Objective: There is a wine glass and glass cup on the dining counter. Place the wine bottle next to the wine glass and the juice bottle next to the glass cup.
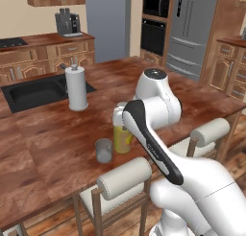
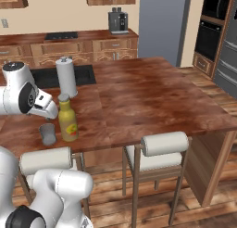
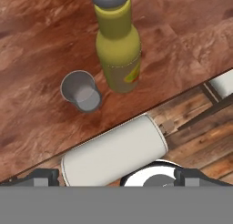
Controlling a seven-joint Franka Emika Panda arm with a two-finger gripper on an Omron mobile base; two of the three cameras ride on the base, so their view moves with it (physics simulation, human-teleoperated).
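Observation:
The stout yellow juice bottle (image 1: 122, 136) (image 2: 68, 123) (image 3: 119, 54) stands upright near the front edge of the reddish-brown dining counter (image 1: 48, 134) (image 2: 148, 97) (image 3: 36, 50). The short greyish glass cup (image 1: 104, 150) (image 2: 47, 134) (image 3: 81, 91) stands right beside it, a small gap apart. My gripper (image 3: 118, 178) hovers above and slightly in front of the two, open, with nothing between its fingertips (image 3: 43, 176). The wine bottle and the wine glass are out of view.
A tall white paper-towel roll (image 1: 76, 88) (image 2: 66, 77) stands behind the bottle, next to the black sink (image 1: 33, 93) (image 2: 46, 76). Stools with white padded backrests (image 1: 124, 177) (image 2: 164, 143) (image 3: 113, 155) line the counter's front edge. Bare wood stretches to the right.

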